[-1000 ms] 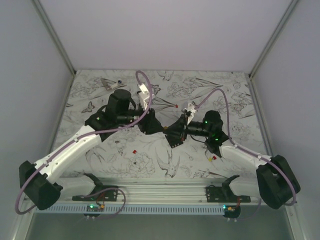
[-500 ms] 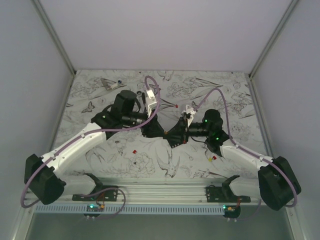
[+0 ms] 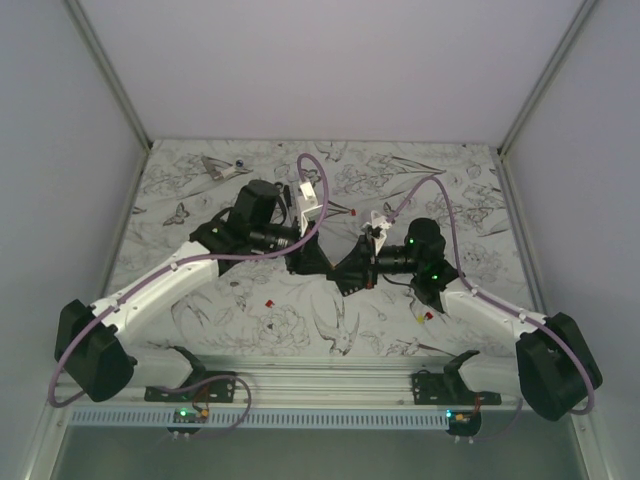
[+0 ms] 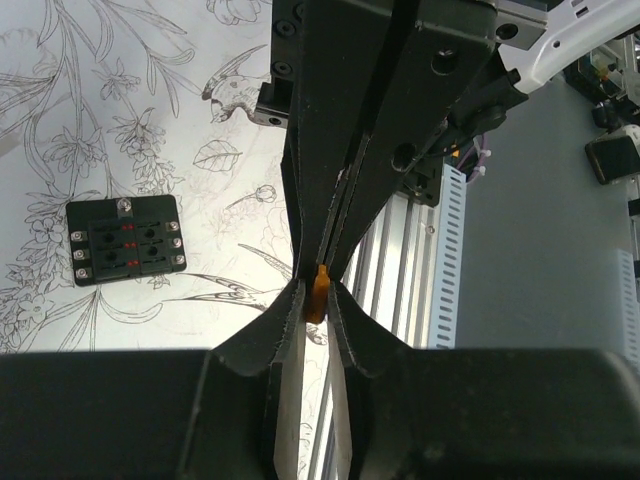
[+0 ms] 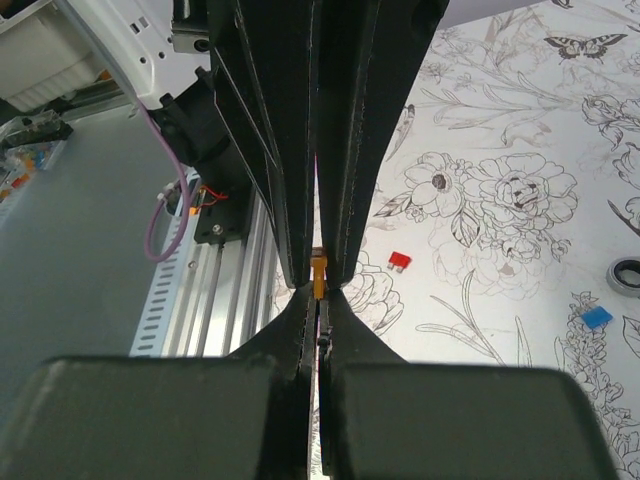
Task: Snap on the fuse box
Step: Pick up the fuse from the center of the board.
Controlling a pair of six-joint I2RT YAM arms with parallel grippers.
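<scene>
The fuse box (image 4: pixel 125 240), a small black box with red fuses in its slots, lies flat on the flower-patterned table, left in the left wrist view. The arms hide it in the top view. Both grippers meet tip to tip above the table's middle. My right gripper (image 5: pixel 318 300) is shut on a small orange fuse (image 5: pixel 318 272), which sticks out past its tips. My left gripper (image 4: pixel 316 300) has its fingertips on either side of that orange fuse (image 4: pixel 316 292). In the top view the left gripper (image 3: pixel 328 262) and right gripper (image 3: pixel 345 268) touch noses.
Loose fuses lie on the table: a red fuse (image 5: pixel 400 262), a blue fuse (image 5: pixel 596 317) and another red fuse (image 3: pixel 268 300). A black ring (image 5: pixel 626 275) sits toward the back, left of the middle. The aluminium rail (image 3: pixel 330 380) runs along the near edge.
The left arm has moved only slightly, and its jaws have narrowed around the orange fuse. The right arm has barely moved.
</scene>
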